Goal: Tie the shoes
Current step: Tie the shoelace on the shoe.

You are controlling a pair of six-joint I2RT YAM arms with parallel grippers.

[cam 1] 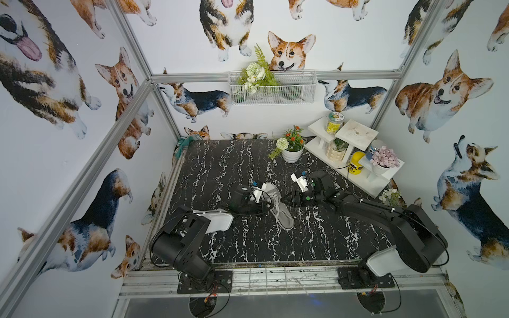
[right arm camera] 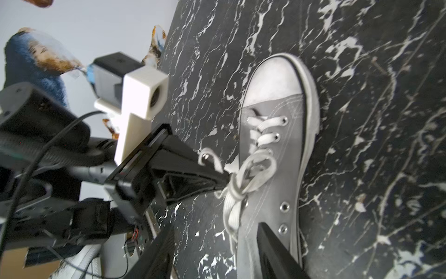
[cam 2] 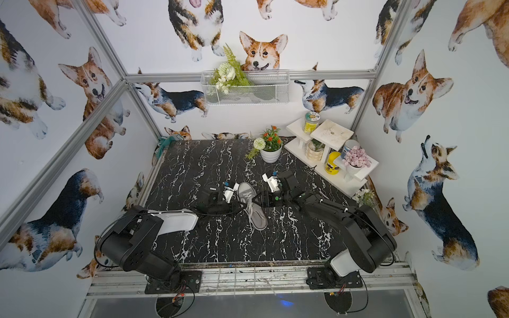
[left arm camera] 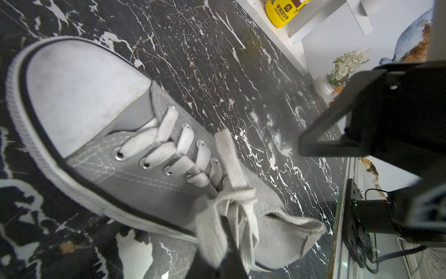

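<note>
We find the grey canvas sneaker (cam 1: pixel 278 205) lying on the table (cam 1: pixel 220 170), well apart from the white stepped shelf (cam 1: pixel 356 133) and out toward the table's middle. Its heel is turned to the aluminium rail (cam 1: pixel 275 278) along the edge opposite the shelf. The widest open room lies on the side of the sneaker away from the shelf, where the slab runs bare to its edge, and along the wall past the ribbed white flower pot (cam 1: pixel 291 156) just beside the shelf. The strip between sneaker and shelf is taken up by the right arm. The only writing we see is a dark label on the yellow can (left arm camera: pixel 280 12) on the shelf's lower step, and its print is too small for us to read. The table is black, marble-patterned with white veins. The sneaker has a smooth, scuffed white toe cap (left arm camera: pixel 79 91), a ribbed white sole edge with a black line, metal eyelets and flat woven white laces (left arm camera: pixel 169 145). The left end effector (right arm camera: pixel 225 180), on the sneaker's side away from the shelf, is pinched closed on the laces where they bunch above the tongue. The right end effector (right arm camera: pixel 216 225), on the shelf side, holds its black fingers spread apart, gripping nothing, one finger over the heel canvas.
</note>
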